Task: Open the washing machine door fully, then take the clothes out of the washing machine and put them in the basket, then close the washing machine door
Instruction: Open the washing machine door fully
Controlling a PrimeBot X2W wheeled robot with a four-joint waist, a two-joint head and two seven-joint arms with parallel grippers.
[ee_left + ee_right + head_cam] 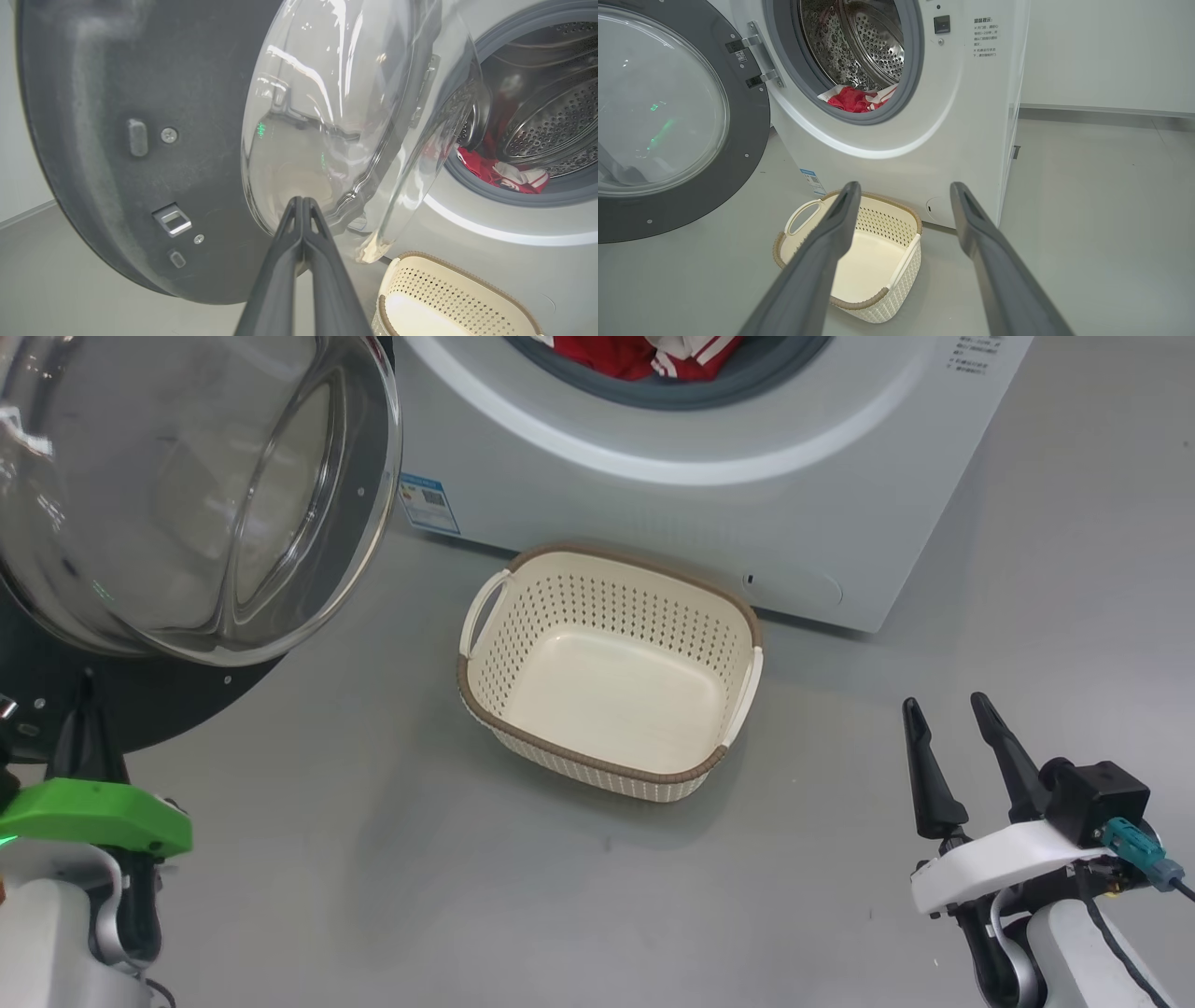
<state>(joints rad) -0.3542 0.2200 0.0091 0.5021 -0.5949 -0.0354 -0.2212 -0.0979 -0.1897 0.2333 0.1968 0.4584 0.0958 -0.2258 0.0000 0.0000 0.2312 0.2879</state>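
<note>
Left claw: the left gripper (pixel 302 201) has its two dark fingers pressed flat together along their length, with nothing between them.
Door: the washing machine door (pixel 187 504) stands swung open directly ahead of the left claw. The claw's tips lie over the lower edge of the clear glass bowl. Whether they touch glass or black rim cannot be told. The head view cuts off the door's top and left side.
Right claw: the right gripper (pixel 945 702) is spread wide and holds nothing, low over the grey floor (pixel 373 877).
Basket: the basket (pixel 607 771) sits on the floor ahead and to the left of the right claw and to the right of the left claw, apart from both. Its cream bottom shows bare. In the left wrist view only one corner is in frame.
Machine: the washing machine (pixel 653 504) stands just beyond the basket, well ahead of the right claw. Its top is cut off in every view.
Clothes: the clothes (pixel 852 99), red with white parts, lie heaped at the front lip of the steel drum (pixel 873 42) against the grey rubber ring (pixel 910 84), far beyond both claws. How many garments there are cannot be told. The head view catches only their lower edge.
Sticker: a blue sticker (pixel 429 504) is low on the machine's front, its print too small to read.
</note>
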